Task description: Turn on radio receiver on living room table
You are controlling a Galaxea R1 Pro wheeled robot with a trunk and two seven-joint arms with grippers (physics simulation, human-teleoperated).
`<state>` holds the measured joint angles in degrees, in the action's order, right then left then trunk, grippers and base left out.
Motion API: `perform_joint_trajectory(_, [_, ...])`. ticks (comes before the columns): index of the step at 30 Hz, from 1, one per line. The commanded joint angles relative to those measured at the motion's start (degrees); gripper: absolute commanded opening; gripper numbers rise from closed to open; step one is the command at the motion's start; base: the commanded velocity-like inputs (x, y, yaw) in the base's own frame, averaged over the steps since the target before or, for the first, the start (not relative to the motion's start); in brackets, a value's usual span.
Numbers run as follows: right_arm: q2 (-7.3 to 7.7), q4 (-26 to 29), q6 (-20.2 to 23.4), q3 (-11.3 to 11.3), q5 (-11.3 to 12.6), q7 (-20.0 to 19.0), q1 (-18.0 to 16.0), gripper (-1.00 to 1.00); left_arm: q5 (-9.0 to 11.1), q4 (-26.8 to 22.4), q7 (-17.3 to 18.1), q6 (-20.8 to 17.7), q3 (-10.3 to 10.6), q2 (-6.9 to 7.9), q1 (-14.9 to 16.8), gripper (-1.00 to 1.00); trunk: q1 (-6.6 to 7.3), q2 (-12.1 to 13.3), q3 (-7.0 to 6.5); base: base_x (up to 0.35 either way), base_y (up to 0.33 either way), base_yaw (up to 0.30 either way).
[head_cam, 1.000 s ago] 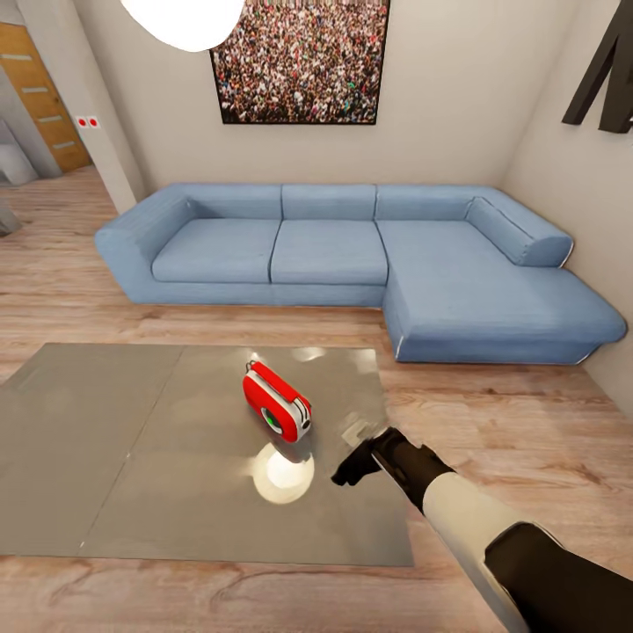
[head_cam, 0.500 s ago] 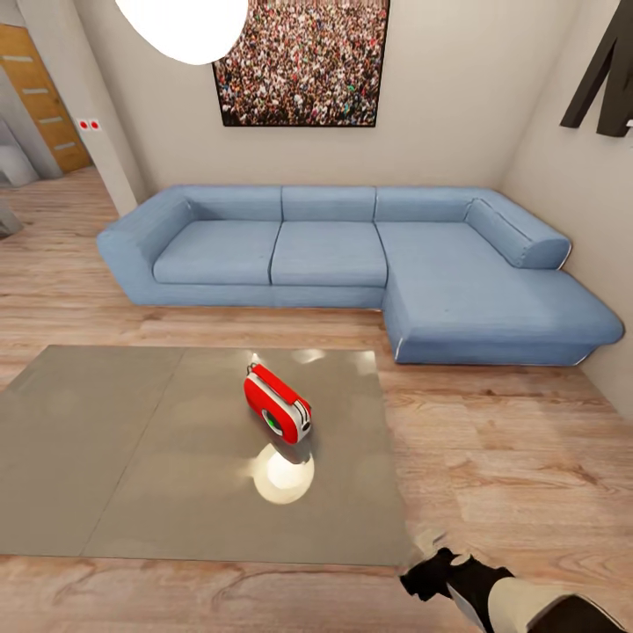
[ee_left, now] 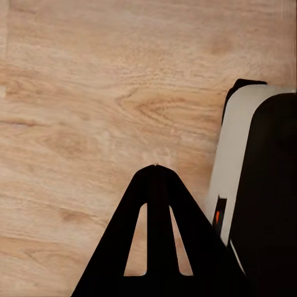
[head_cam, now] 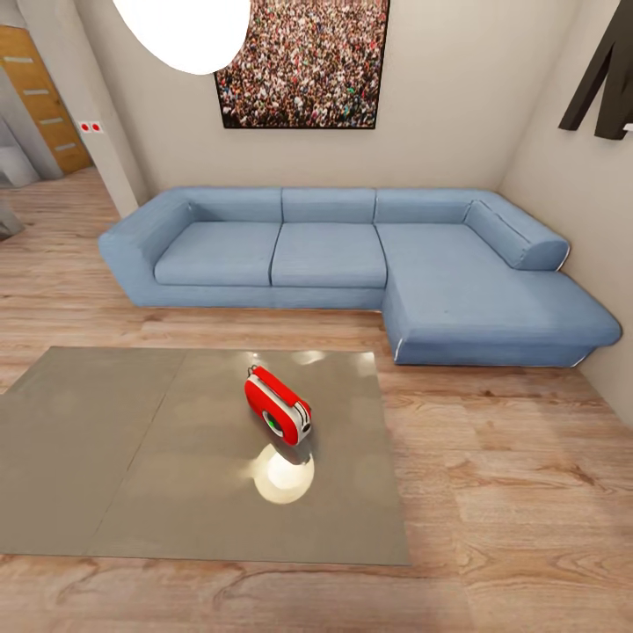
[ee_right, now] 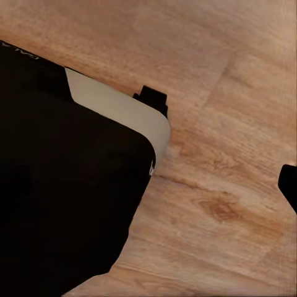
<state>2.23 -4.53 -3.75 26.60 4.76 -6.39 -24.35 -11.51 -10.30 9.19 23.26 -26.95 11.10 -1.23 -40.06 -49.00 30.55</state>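
Plainly, the radio receiver (head_cam: 277,405) stood near the table's (head_cam: 105,457) far right corner; left gripper (ee_left: 156,168) fingers pressed closed, floorward; right gripper's state unclear.

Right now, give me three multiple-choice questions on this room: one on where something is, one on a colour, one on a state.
1. Where does the radio receiver stand?
A. on the sofa
B. on the table
C. on the floor

2. What colour is the sofa?
A. blue
B. green
C. brown

3. How do the left gripper's fingers stand?
A. spread wide
C. holding the radio
B. closed, tips meeting

Answers: 1 B, it sits on the grey top. 2 A, its cushions are blue. 3 B, the tips touch over bare floor.
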Motion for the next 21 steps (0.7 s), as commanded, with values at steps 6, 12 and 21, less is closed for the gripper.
perform_joint_trajectory(6, [-0.36,0.05,0.31,0.03,-0.1,-0.24,0.5,1.0,-0.79,0.11,-0.37,-0.45,-0.17,-0.55,0.0,-1.0,0.0,0.0,0.0,0.0,0.0,0.0])
perform_joint_trajectory(12, [-0.3,0.06,0.32,0.1,-0.26,-0.04,0.53,1.0,-0.83,0.14,-0.46,-0.43,-0.28,-0.7,0.0,-1.0,0.0,0.0,0.0,0.0,0.0,0.0])
perform_joint_trajectory(21, [-0.29,0.08,0.32,0.12,-0.28,-0.03,0.53,1.0,-0.95,4.02,-0.41,-0.5,-0.3,-6.24,0.0,-1.0,0.0,0.0,0.0,0.0,0.0,0.0])
